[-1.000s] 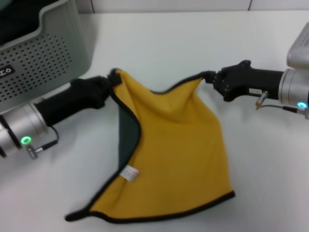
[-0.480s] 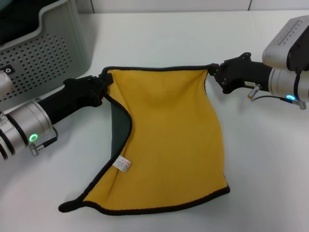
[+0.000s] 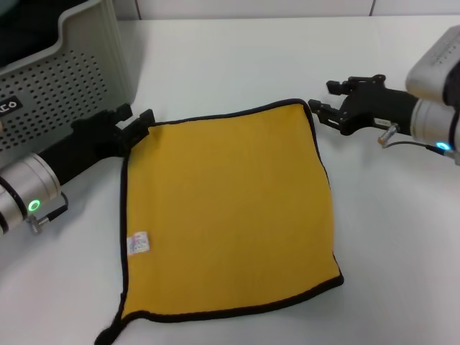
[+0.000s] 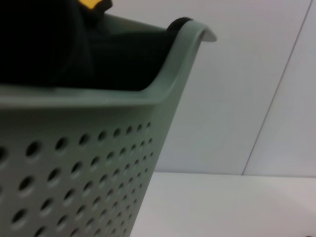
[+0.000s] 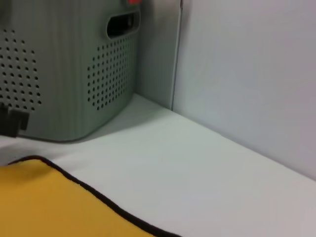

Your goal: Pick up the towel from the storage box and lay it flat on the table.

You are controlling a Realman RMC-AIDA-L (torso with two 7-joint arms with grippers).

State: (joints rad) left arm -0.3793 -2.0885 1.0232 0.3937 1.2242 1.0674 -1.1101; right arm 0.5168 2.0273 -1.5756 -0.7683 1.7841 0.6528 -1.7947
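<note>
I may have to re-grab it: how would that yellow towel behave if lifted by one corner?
The towel would probably droop: it lies flat on the table as thin cloth. It looks light, so a push would likely bunch it.

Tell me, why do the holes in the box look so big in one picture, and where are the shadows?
In the left wrist view the camera sits right against the storage box, so its holes loom large. In the head view the towel lies evenly lit on the table, with only a soft shadow beside the left gripper.
</note>
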